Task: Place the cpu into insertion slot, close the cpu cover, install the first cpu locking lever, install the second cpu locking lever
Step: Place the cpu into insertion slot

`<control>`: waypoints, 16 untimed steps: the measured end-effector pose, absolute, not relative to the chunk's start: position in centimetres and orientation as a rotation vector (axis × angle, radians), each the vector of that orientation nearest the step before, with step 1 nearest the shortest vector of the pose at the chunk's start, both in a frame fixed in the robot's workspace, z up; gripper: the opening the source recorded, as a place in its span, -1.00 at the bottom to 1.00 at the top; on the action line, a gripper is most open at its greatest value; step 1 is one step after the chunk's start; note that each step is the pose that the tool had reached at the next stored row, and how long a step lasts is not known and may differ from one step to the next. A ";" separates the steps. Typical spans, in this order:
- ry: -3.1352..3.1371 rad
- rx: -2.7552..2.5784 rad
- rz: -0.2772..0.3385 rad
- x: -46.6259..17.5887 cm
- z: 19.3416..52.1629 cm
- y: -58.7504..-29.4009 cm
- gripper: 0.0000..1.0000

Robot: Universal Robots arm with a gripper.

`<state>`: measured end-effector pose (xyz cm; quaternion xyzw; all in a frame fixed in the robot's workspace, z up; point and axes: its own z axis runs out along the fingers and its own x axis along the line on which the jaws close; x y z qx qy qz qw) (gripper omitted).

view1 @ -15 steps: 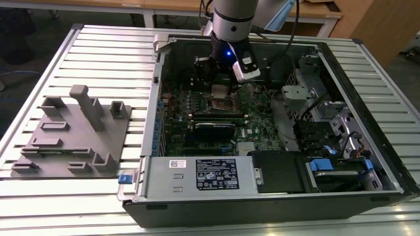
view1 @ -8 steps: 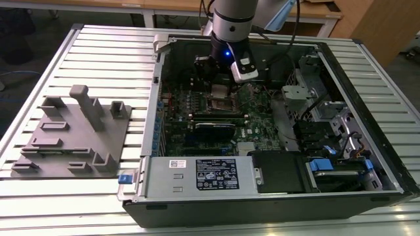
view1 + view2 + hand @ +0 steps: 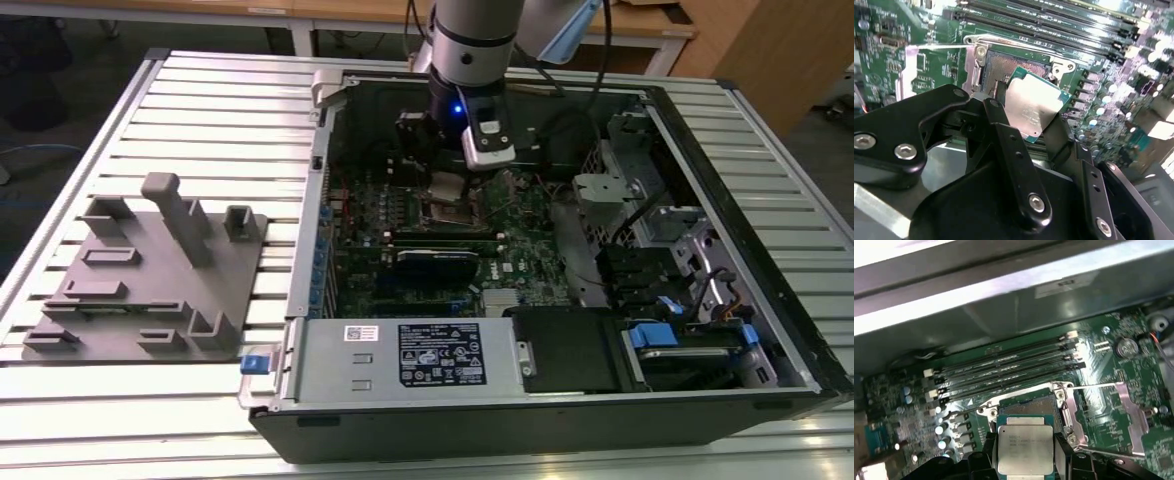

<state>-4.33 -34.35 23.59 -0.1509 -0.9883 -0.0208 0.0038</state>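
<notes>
hand (image 3: 1030,119) gripping cpu (image 3: 1035,105) by opposite edges | metal top up | over insertion slot (image 3: 1003,67)

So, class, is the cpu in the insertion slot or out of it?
Out. The end effector grips the cpu by its edges, clear of the insertion slot, whose brownish pin field lies bare.

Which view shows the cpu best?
First wrist view: the cpu faces the camera squarely, gripper clamping its sides. Second wrist view shows it tilted, partly behind a finger. Exterior view: too small to tell.
</notes>
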 end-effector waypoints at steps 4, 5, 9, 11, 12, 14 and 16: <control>-3.092 -0.509 -0.065 -4.3 23.6 -34.4 0.08; -3.092 -0.510 -0.065 -4.3 23.6 -34.4 0.08; -3.090 -0.525 -0.065 -4.3 23.6 -34.3 0.08; -3.083 -0.566 -0.066 -4.3 23.5 -34.3 0.08; -3.078 -0.594 -0.066 -4.3 23.5 -34.3 0.08; -3.068 -0.649 -0.066 -4.3 23.5 -34.4 0.08; -3.057 -0.702 -0.066 -4.3 23.5 -34.4 0.08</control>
